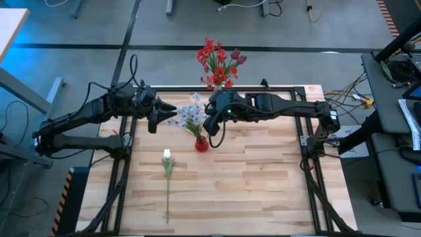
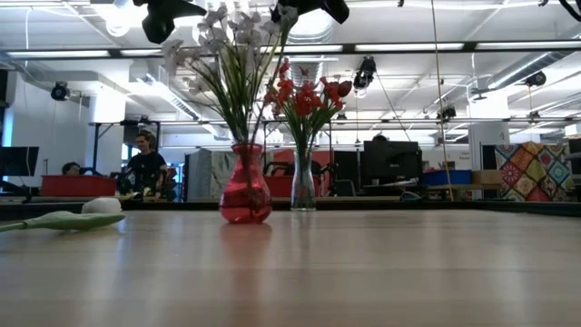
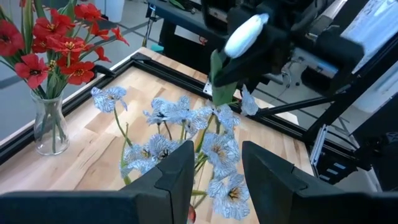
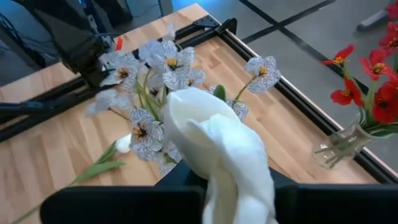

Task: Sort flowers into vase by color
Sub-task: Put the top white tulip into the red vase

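Two dark jointed arms (image 1: 79,122), black cables

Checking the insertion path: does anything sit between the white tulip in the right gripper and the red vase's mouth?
Yes. The pale blue-white flower cluster already fills the red glass vase, directly under the white tulip-like bud held by the right gripper. The left gripper waits open beside it.

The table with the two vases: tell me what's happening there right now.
The right gripper is shut on a white tulip, holding it over the red vase of pale blue-white flowers. The left gripper hangs open beside that bunch. Another white tulip lies on the table. Red flowers stand in a clear vase.
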Action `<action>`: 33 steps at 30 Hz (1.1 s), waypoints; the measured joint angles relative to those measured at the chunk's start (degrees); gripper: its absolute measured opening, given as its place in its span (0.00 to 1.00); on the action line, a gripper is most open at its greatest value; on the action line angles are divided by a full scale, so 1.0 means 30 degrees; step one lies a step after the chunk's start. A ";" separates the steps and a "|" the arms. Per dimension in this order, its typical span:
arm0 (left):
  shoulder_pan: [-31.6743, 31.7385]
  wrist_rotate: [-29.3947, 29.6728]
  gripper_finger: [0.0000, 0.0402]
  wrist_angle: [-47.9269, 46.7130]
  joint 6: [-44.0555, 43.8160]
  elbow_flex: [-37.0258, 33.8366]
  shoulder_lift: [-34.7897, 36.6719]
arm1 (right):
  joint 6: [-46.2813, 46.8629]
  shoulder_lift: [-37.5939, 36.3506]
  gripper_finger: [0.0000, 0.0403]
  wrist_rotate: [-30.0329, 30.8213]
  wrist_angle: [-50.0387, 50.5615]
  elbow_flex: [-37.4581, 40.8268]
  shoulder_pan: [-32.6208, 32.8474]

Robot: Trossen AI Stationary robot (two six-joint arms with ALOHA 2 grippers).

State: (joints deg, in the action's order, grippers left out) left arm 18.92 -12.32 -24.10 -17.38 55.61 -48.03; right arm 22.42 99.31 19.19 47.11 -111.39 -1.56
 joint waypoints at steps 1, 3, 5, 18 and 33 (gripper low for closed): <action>0.0000 0.0009 0.30 0.0001 0.0044 0.0000 0.0000 | -0.0139 0.0072 0.03 -0.0016 0.0007 0.0000 -0.0007; 0.0000 0.0227 0.30 0.0000 0.0054 0.0000 0.0000 | -0.0270 0.0093 0.03 -0.0056 -0.0076 0.0007 0.0007; 0.0000 0.0292 0.30 0.0000 0.0054 0.0000 0.0007 | -0.0313 0.0004 0.03 -0.0121 -0.0688 0.0006 0.0007; -0.0007 0.0291 0.30 -0.0044 0.0054 0.0000 0.0007 | -0.1829 0.0042 0.03 -0.0549 -0.1091 -0.1218 0.0000; -0.0136 0.0661 0.29 -0.0871 -0.0152 0.0000 0.2200 | -0.1830 0.0049 0.03 -0.1066 -0.1530 -0.0570 -0.0036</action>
State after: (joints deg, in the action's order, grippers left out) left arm 18.51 -10.33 -26.71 -17.83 55.61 -41.43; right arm 16.93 99.46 15.99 42.52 -113.10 -1.67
